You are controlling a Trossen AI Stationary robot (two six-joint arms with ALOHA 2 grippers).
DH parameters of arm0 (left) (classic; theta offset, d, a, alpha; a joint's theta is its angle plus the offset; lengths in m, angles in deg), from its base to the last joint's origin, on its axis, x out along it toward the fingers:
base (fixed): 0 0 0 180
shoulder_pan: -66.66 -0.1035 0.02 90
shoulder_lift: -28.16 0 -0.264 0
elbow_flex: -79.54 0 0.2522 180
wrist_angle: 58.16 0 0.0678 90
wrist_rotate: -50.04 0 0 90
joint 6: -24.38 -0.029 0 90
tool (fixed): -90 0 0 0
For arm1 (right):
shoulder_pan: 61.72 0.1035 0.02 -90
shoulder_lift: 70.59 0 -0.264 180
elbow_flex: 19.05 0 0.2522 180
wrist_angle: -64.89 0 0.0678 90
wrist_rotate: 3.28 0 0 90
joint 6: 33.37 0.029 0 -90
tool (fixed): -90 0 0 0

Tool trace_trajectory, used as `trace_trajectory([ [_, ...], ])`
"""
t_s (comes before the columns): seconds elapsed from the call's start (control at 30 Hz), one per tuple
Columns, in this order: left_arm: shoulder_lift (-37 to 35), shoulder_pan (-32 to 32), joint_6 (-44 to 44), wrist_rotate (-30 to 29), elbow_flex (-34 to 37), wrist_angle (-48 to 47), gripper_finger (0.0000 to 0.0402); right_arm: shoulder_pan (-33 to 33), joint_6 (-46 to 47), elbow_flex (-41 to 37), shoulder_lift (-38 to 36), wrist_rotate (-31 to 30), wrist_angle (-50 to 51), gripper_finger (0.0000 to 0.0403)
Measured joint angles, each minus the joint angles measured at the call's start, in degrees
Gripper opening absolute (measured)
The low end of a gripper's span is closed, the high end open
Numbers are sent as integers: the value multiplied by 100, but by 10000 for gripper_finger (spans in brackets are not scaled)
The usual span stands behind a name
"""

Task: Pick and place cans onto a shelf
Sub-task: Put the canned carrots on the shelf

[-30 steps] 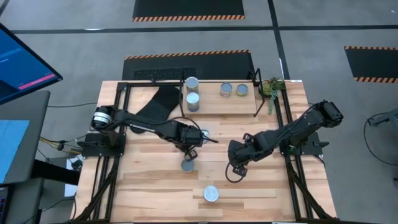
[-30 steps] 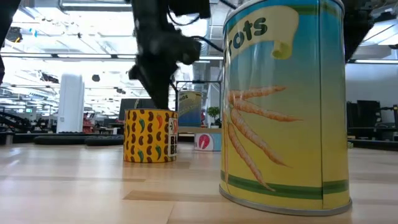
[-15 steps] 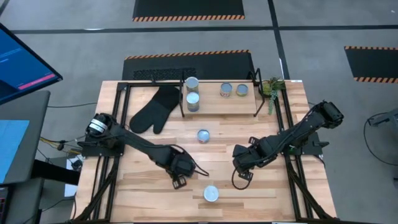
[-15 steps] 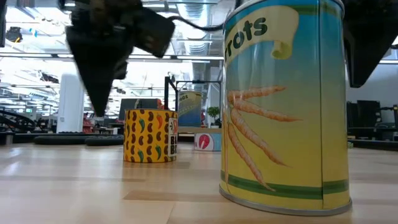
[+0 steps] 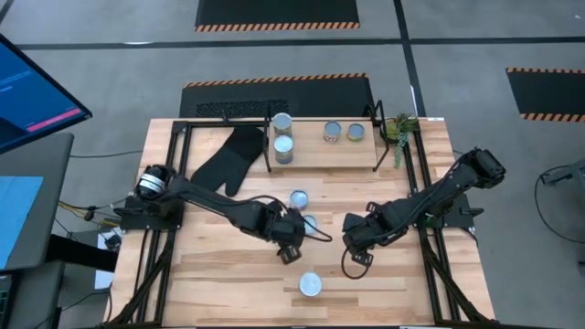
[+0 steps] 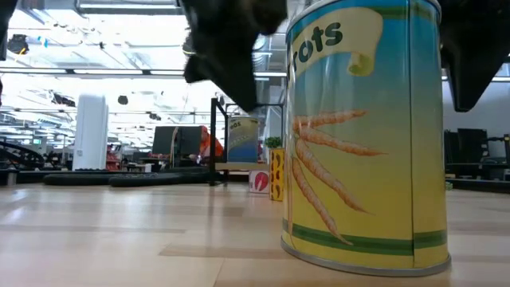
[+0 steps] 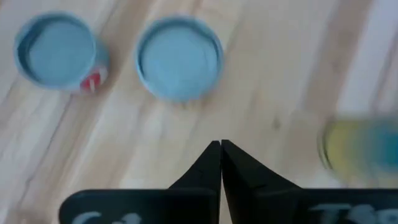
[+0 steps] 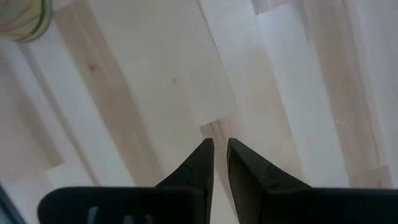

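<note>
Overhead, table-level, two wrist cameras

Four cans [image 5: 282, 151] stand on the shelf [image 5: 320, 155]; three cans [image 5: 311, 285] before it.

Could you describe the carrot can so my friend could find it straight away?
On the big light plank tabletop, look to the edge farthest from the low wooden shelf with black legs. A tall metal can with a silvery-white top stands alone there; unlike the two blue-topped cans mid-table, its yellow-and-blue label shows carrots.
</note>
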Motion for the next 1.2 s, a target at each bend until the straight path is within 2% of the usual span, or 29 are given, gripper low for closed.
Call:
trace_trajectory([
  [0.1,-6,45,44,676,-369,-1136,0,63,4,2,-61,54,-109,70],
  [0.2,-9,187,180,1077,-565,-1933,0,182,-27,0,-115,62,-419,70],
  [0.3,-31,481,314,1174,-549,-2592,0,293,-225,1,-111,61,-1048,70],
  [0.43,-94,961,642,1018,-556,-3005,0,415,-600,2,-81,60,-2238,70],
  [0.57,-94,1448,994,805,-554,-2999,0,387,-572,2,-65,54,-3154,70],
  [0.77,-99,1990,1249,129,-498,-3026,0,171,-275,2,-34,-117,-3914,70],
  [0.97,-105,2494,1389,56,-209,-2862,0,-56,-516,2,-34,-169,-5076,70],
  [1.1,-185,2874,1541,-295,82,-2522,0,-77,-647,171,-34,-171,-5228,70],
  [1.2,-551,3064,1537,-533,588,-1848,0,-68,-674,374,-34,-290,-5218,70],
])
